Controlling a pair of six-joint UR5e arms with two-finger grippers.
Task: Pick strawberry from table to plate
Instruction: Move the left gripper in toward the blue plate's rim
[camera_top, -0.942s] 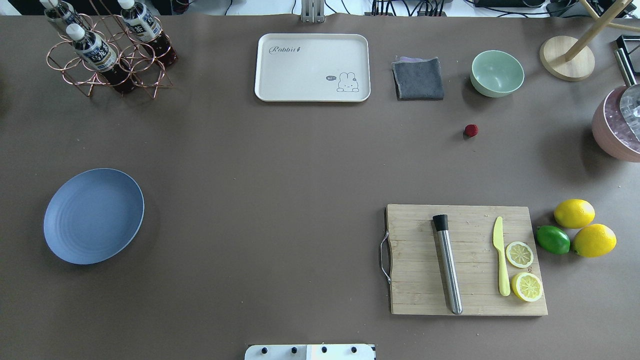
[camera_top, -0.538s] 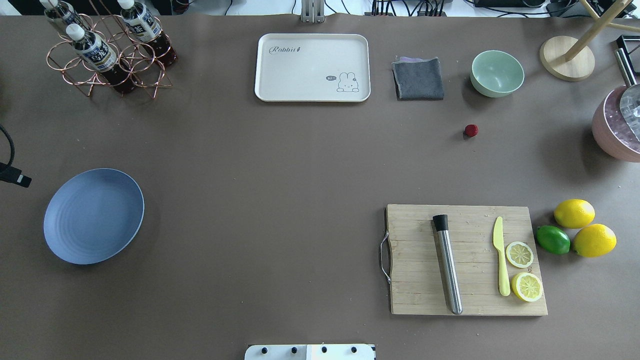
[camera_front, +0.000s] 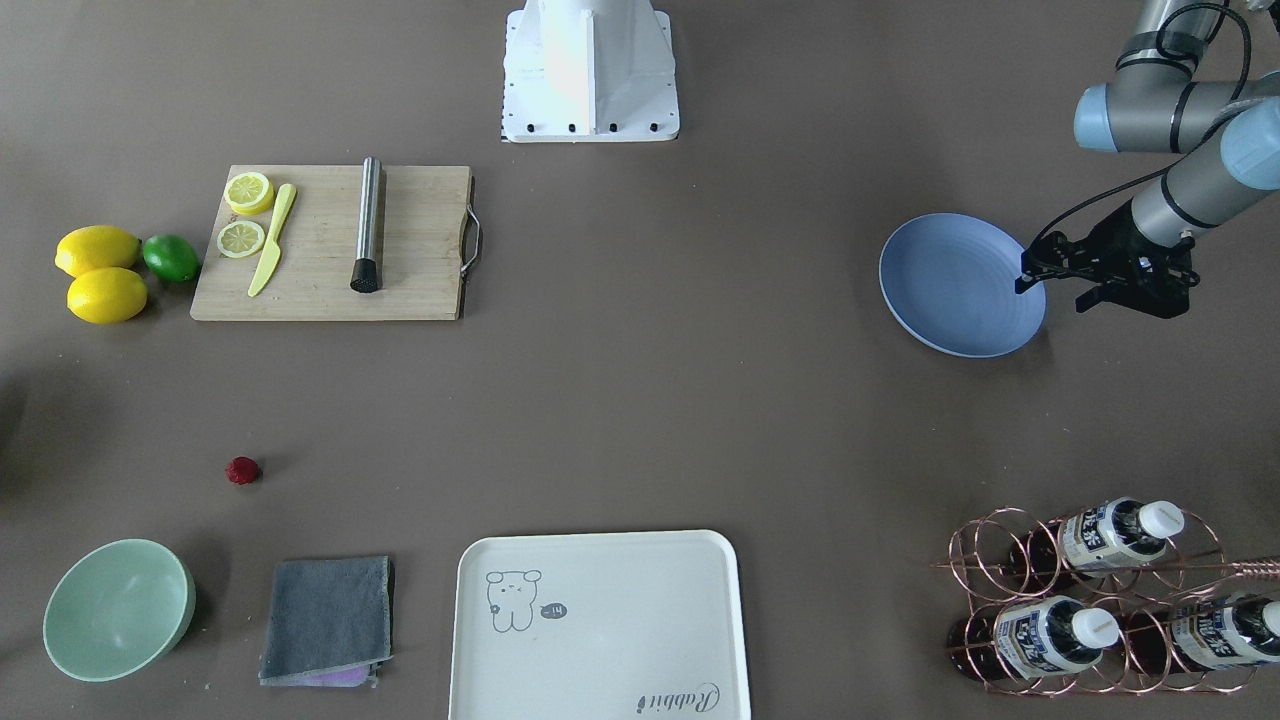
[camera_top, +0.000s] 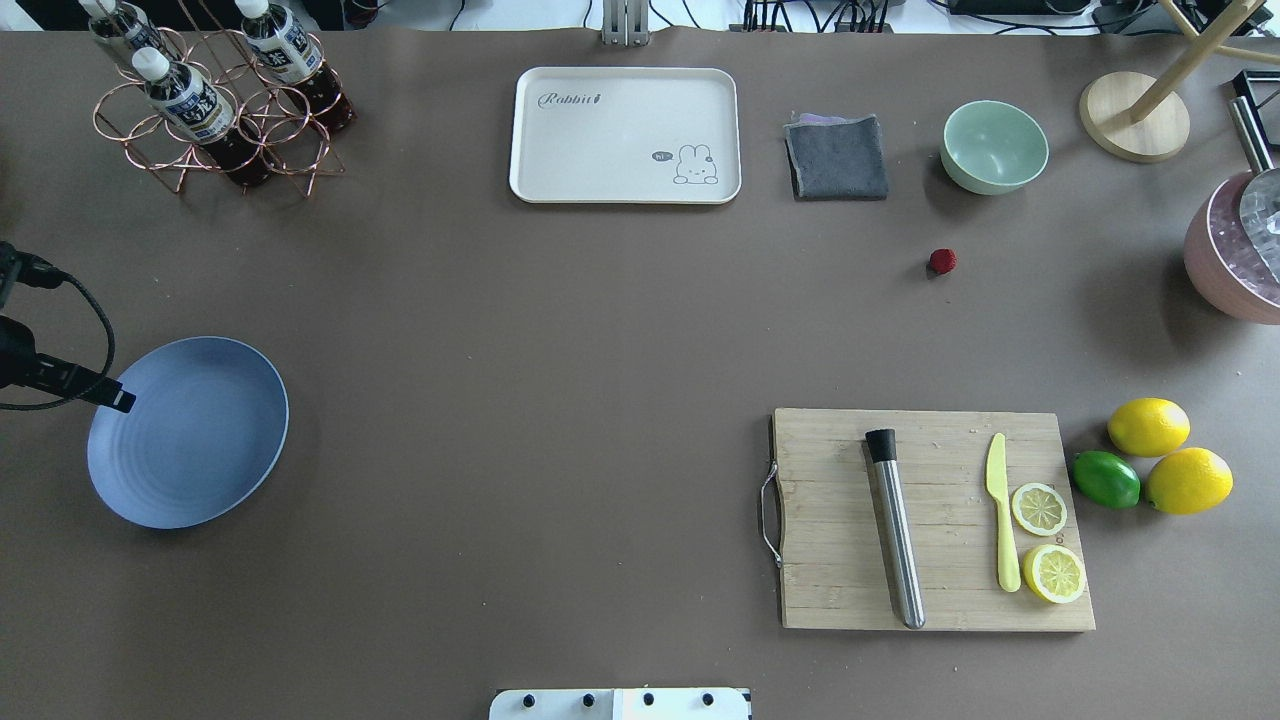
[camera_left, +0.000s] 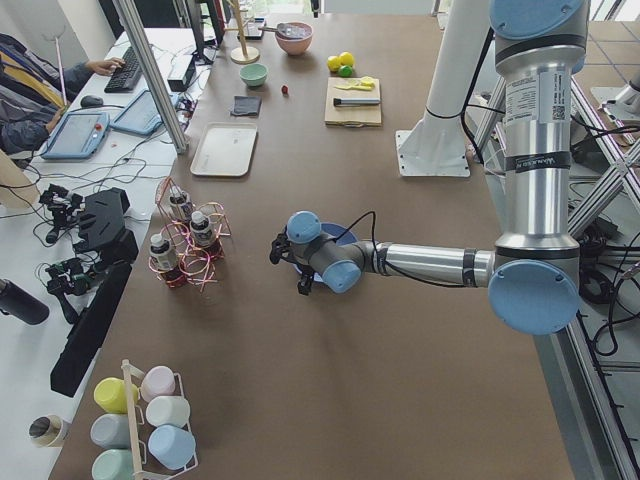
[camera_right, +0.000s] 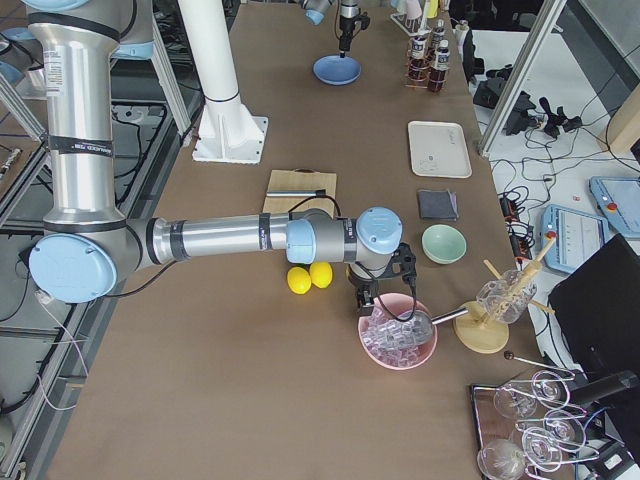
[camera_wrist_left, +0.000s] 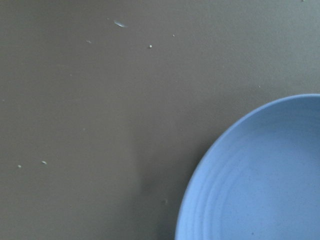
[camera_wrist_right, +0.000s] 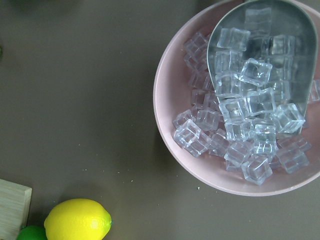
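The strawberry (camera_top: 942, 261) (camera_front: 242, 470), small and dark red, lies on the brown table (camera_top: 560, 330) on the right side, just in front of the mint bowl. The blue plate (camera_top: 190, 440) (camera_front: 955, 290) (camera_wrist_left: 260, 190) sits far off on the left side. My left gripper (camera_front: 1052, 293) hovers open at the plate's outer rim with nothing in it; one finger (camera_top: 105, 395) reaches over the rim. My right gripper (camera_right: 375, 290) shows only in the exterior left and right views, above the pink ice bowl, and I cannot tell its state.
A wooden cutting board (camera_top: 830, 560) carries a steel muddler, a yellow knife and two lemon slices. Two lemons and a lime (camera_top: 1105, 479) lie beside it. At the back are a mint bowl (camera_top: 994, 146), grey cloth (camera_top: 836, 157), white tray (camera_top: 624, 134) and bottle rack (camera_top: 215, 110). A pink ice bowl (camera_wrist_right: 200, 165) sits far right.
My left arm has come in from the left edge of the overhead view and reached the plate's rim. The strawberry and plate have not moved.
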